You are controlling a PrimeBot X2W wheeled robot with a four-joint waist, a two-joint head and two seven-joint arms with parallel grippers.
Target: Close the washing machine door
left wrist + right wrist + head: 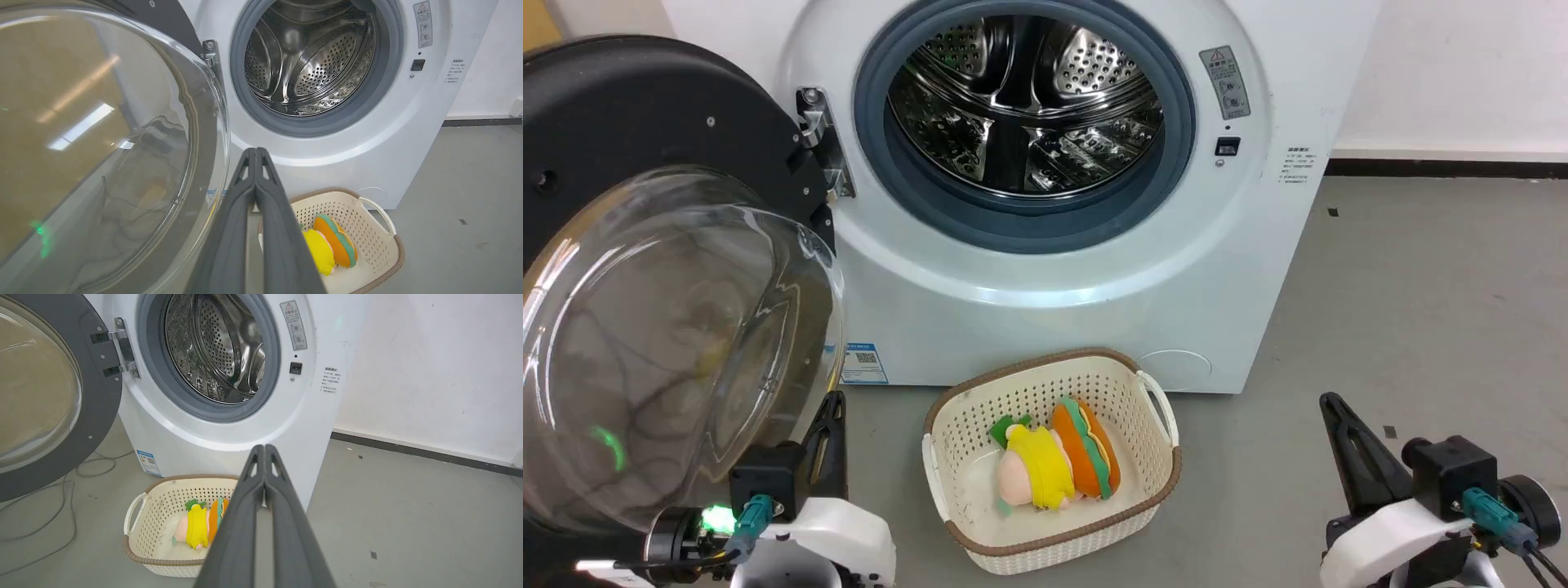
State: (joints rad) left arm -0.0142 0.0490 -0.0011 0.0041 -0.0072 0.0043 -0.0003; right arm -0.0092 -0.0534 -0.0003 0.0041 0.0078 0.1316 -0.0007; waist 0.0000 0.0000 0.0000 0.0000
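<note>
Glass bulges out at the far left of the head view: the clear bowl window of the large round black-rimmed washing machine door (670,310). The door stands wide open on its metal hinge (821,139), well off the opening. Just beside the door's lower right edge rises the left gripper (834,402), its two long dark fingers (237,212) pressed together and holding nothing. Whether they touch the glass cannot be told.

Next comes the big white front-loading washing machine (1029,278). Its perforated steel drum (1021,98) shows inside the grey rubber gasket (1021,224), and a small blue label sticker (863,363) sits low on its front. On the grey floor (1421,310) before it stands a cream perforated plastic basket (1045,390). The basket holds a yellow and pink plush toy (1037,469) and, touching it, an orange and green plush toy (1090,449).

At the lower right, well apart from the basket, the right gripper (1331,404) points up. Its fingers (241,522) are likewise closed tip to tip and hold nothing.
</note>
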